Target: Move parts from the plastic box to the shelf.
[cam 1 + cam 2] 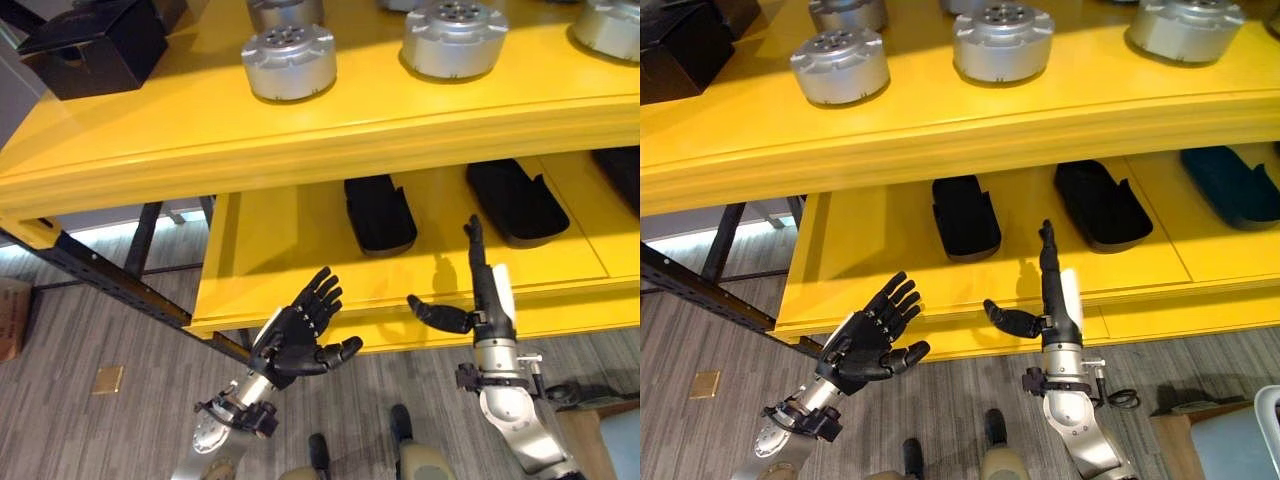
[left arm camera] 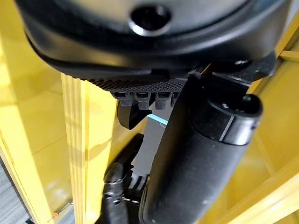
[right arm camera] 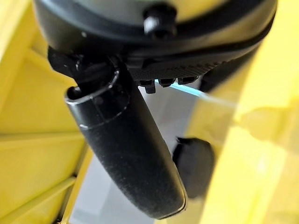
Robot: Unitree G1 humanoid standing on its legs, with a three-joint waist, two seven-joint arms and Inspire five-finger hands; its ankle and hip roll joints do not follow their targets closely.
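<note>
Well, both the left hand (image 1: 300,335) and right hand (image 1: 480,300) hang spread and empty before the yellow shelf (image 1: 330,140), where silver round parts (image 1: 289,62) sit; next grab wants a level, two-handed hold, I'd say.

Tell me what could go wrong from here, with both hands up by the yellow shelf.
1. Both the left hand and right hand are open and hold nothing, so no part is being moved right now.
2. Raising either hand could strike the top board's edge.
3. The silver part sits near that edge; a knock might tip it off.
</note>
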